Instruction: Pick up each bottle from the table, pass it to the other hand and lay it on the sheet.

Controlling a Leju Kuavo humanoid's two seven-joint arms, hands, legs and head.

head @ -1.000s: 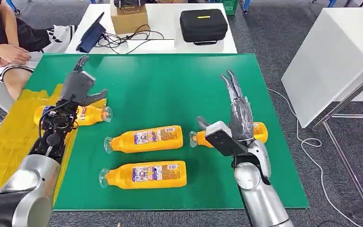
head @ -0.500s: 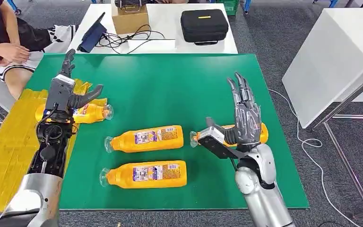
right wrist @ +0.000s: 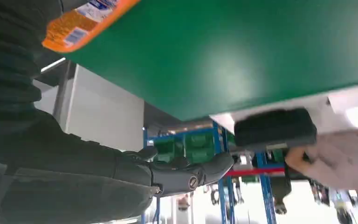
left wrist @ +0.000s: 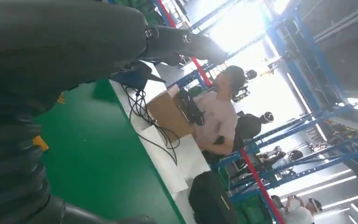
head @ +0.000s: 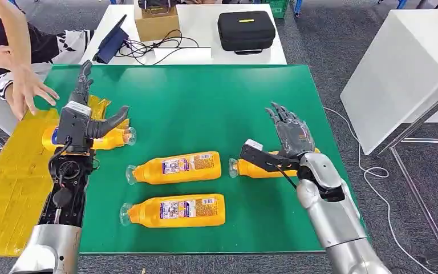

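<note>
My right hand (head: 290, 137) hovers over the right part of the counter (head: 205, 97), fingers spread apart and holding nothing, thumb reaching toward the near-right bottle (head: 262, 167), which lies on its side just under and beside the hand, cap pointing left. I cannot tell whether the thumb touches it. My left hand (head: 85, 117) is up near the left edge, fingers apart, thumb stuck out to the right, with nothing in it. Right behind it, the left bottle (head: 111, 138) lies on the yellow sheet (head: 11, 177) where the sheet meets the green surface (its clear cap end pokes out past my thumb).

Two more bottles lie on the green between my arms: the middle bottle (head: 174, 166) and, closer to the near edge, the front bottle (head: 175, 210), both on their sides with caps to the left. All four look full of orange liquid.

Beyond the far edge I see a white table (head: 228, 57) carrying a cardboard box (head: 155, 23), a black case (head: 245, 31) and loose cables (head: 148, 45). A person's hand (head: 28, 85) reaches in at the far-left corner.

The right wrist camera catches the orange end of that near-right bottle (right wrist: 88, 21) beside my hand, plus the case. The left wrist camera shows a seated person (left wrist: 216, 121) past the far edge.
</note>
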